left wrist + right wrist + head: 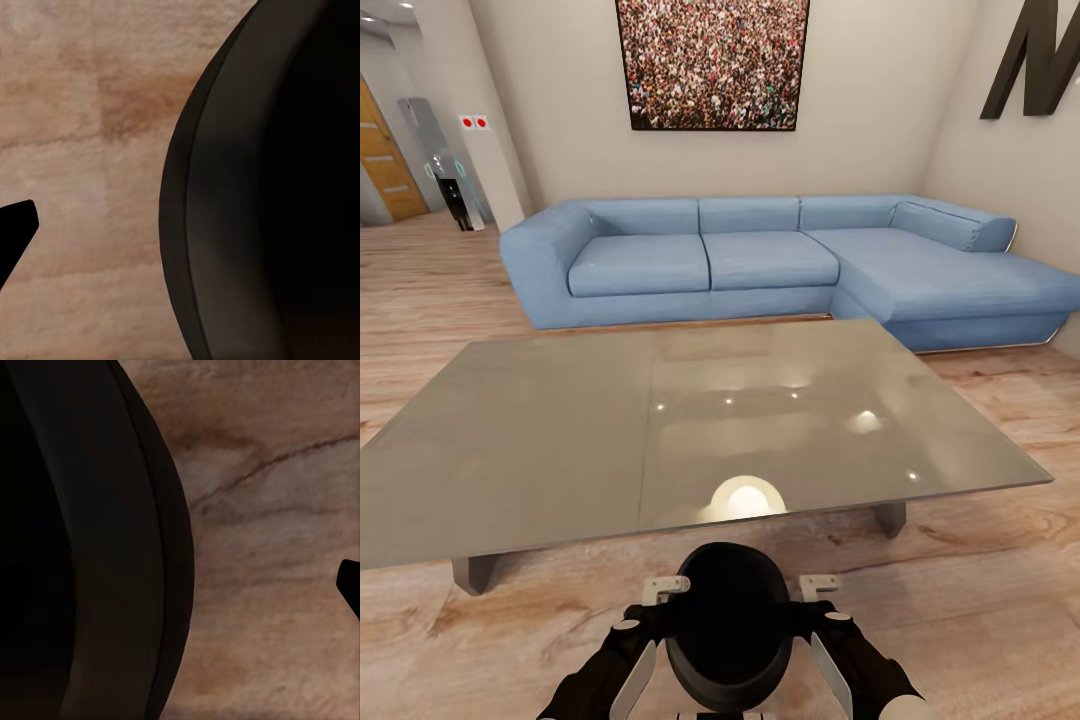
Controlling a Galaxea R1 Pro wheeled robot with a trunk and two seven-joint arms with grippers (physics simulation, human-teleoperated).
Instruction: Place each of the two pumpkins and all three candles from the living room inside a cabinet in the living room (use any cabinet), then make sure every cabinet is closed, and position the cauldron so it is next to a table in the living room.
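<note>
Black and round, the cauldron point(728, 625) sits between my two grippers, its wall pressed from both sides so I can carry a body too wide for one pair of fingers. My left gripper point(665, 590) bears on one flank, my right gripper point(818, 588) on the other. Whether each pair of fingers is spread or together I cannot tell. Ahead of my fingers lies the table point(560, 440), near edge close, top bare; floor point(82, 112) below. Judgement: set-down beside it comes next.
</note>
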